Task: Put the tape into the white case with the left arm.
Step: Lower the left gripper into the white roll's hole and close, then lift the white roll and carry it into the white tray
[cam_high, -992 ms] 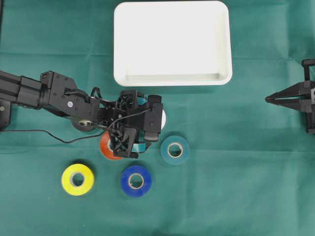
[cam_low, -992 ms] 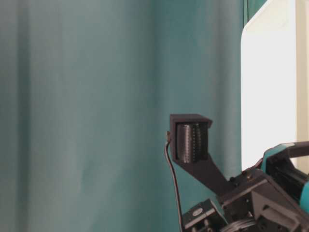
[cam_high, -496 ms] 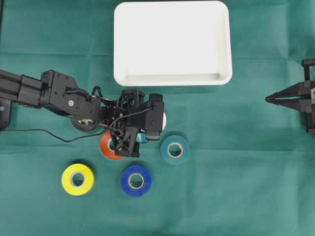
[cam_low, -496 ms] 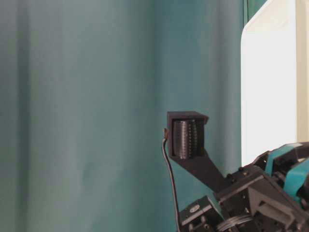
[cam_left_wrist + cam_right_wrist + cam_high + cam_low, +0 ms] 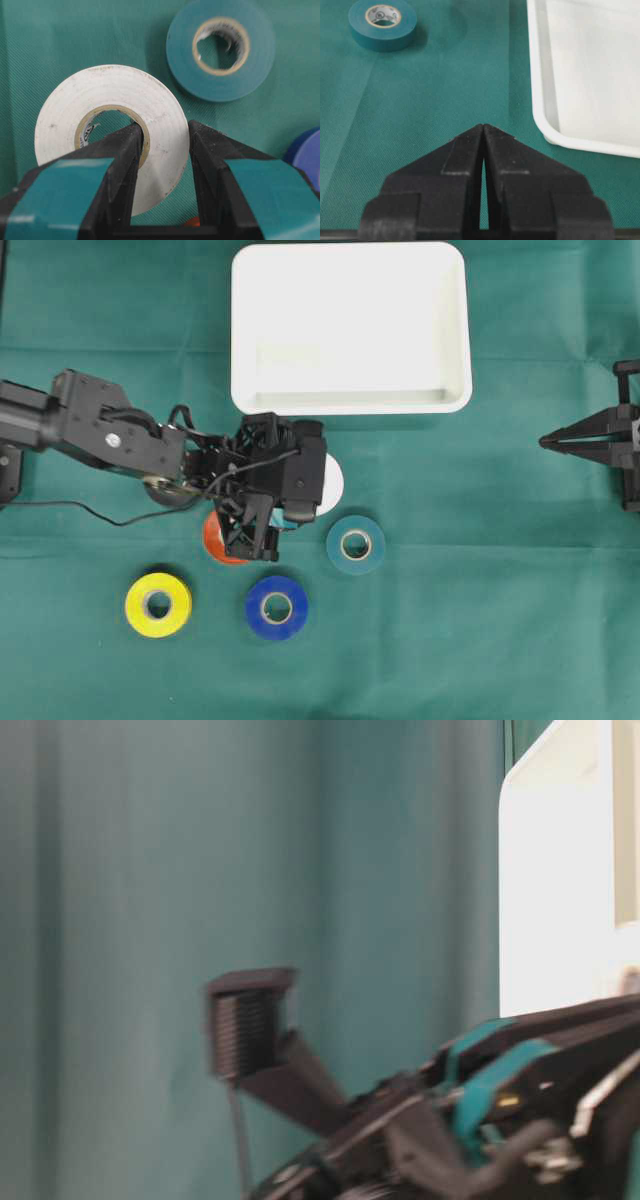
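Green cloth backs the left gripper [image 5: 162,150] pinching the white tape [image 5: 112,135]; next, carry it over the white case [image 5: 350,400] rim

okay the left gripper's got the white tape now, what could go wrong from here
The left gripper pinches only one wall of the white tape roll, one finger through its core, so the roll might swing or slip on the lift. The white case has a raised rim; a low carry could catch it. The orange roll underneath might get nudged.

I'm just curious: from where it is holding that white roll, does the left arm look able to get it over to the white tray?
Probably yes: the left gripper is shut on the white tape, and only bare cloth lies between it and the white case.
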Action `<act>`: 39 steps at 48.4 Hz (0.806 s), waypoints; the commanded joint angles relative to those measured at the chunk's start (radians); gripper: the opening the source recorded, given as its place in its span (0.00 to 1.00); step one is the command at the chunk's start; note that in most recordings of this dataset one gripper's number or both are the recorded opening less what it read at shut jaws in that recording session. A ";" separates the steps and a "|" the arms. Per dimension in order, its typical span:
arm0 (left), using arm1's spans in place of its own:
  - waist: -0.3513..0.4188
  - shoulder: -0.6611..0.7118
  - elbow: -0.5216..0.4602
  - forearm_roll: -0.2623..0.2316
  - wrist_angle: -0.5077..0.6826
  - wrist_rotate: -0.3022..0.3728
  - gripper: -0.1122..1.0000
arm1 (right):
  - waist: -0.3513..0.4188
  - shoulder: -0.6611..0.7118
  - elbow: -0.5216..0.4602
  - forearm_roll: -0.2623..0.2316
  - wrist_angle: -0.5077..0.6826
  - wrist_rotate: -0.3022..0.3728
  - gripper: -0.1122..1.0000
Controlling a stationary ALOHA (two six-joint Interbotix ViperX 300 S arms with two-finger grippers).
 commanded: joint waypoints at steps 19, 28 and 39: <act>0.078 -0.083 -0.012 0.006 0.147 0.006 0.34 | 0.000 0.011 -0.011 0.000 -0.011 0.002 0.02; 0.153 -0.086 -0.015 0.006 0.179 0.054 0.34 | 0.000 0.011 -0.011 0.000 -0.011 0.002 0.02; 0.244 -0.092 -0.012 0.006 0.181 0.183 0.34 | 0.000 0.011 -0.009 0.000 -0.011 0.002 0.02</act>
